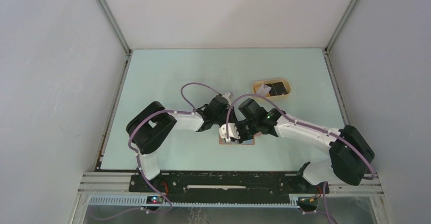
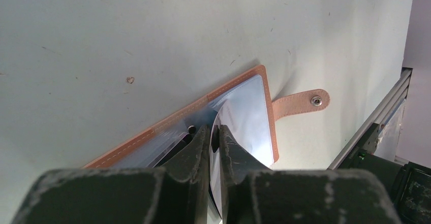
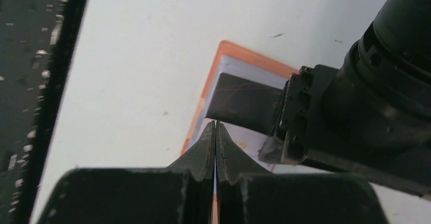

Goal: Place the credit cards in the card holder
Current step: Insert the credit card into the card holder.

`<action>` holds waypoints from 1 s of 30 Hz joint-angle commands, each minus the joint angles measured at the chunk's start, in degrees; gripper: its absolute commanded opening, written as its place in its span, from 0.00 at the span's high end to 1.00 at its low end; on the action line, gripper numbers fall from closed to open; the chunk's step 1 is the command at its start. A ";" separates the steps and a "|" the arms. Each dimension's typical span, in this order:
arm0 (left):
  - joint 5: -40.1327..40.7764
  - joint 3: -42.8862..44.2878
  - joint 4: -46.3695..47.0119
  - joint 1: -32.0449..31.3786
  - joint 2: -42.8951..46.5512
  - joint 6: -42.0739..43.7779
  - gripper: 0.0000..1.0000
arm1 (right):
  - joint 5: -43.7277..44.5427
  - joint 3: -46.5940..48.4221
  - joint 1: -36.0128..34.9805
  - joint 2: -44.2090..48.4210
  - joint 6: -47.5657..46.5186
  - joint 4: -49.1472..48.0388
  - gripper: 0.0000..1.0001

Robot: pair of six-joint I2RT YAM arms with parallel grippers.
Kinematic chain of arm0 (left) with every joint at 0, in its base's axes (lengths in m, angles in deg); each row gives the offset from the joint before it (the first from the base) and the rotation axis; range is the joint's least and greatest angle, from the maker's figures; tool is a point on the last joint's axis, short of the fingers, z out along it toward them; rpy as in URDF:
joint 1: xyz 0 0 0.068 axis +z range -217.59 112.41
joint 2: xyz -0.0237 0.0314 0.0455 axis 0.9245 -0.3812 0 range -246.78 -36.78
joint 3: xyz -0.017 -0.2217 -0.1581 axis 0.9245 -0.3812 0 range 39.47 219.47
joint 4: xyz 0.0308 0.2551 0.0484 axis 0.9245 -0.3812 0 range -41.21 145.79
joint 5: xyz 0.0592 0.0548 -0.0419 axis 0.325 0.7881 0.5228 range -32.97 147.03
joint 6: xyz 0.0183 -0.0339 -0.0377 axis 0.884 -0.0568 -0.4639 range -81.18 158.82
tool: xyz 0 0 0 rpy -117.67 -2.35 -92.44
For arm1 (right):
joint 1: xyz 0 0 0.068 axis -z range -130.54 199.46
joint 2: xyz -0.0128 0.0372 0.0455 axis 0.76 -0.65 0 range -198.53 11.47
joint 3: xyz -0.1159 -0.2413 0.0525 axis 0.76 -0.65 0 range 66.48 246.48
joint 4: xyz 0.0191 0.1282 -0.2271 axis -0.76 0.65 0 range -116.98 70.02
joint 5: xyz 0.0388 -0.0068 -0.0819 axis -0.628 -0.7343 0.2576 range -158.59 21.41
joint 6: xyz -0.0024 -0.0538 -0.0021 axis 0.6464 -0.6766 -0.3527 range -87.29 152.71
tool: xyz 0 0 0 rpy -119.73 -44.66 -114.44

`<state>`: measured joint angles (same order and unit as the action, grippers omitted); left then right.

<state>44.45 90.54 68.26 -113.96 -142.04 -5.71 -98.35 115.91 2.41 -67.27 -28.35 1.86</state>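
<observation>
Both claws meet low over the card holder (image 1: pixel 248 141), which lies opened flat on the table (image 1: pixel 167 71) near the arm bases in the top view. The left gripper (image 1: pixel 229 132) reaches in from the left and the right gripper (image 1: pixel 244 131) from the right, so close together that most of the holder is hidden beneath them. Well apart, toward the far right, a tan tray (image 1: pixel 291 88) holds dark and whitish cards, probably parked there until a pocket is ready. From the left wrist, the fingers stand almost together with a clear sleeve (image 2: pixel 244 115) nipped between them. Lifting that leaf off the pale inside looks meant to open a mouth for a card, while the snap strap (image 2: pixel 299 103) lies loose on the table beside the brown rim. From the right wrist, the jaws are pressed together over the holder's orange-brown edge; a thin sliver shows in the slit, yet I cannot tell whether it is gripped. Just beyond the tips another dark card (image 3: pixel 244 99) lies on the holder's inside, seemingly partway home, beside the left arm's wrist (image 3: pixel 366 97).
</observation>
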 commanded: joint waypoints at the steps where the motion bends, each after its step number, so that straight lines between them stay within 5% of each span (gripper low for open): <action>1: 1.59 0.85 -5.61 -0.70 -2.67 3.22 0.86 | 7.22 0.01 -2.45 -3.81 -2.91 -8.35 0.99; 30: 1.17 0.57 -5.43 -0.68 -2.67 3.49 0.78 | 18.42 0.93 -5.25 -12.01 -4.37 -10.43 1.00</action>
<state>44.34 90.61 68.66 -113.96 -142.39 -5.64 -81.89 115.91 -2.44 -78.96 -31.41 -9.24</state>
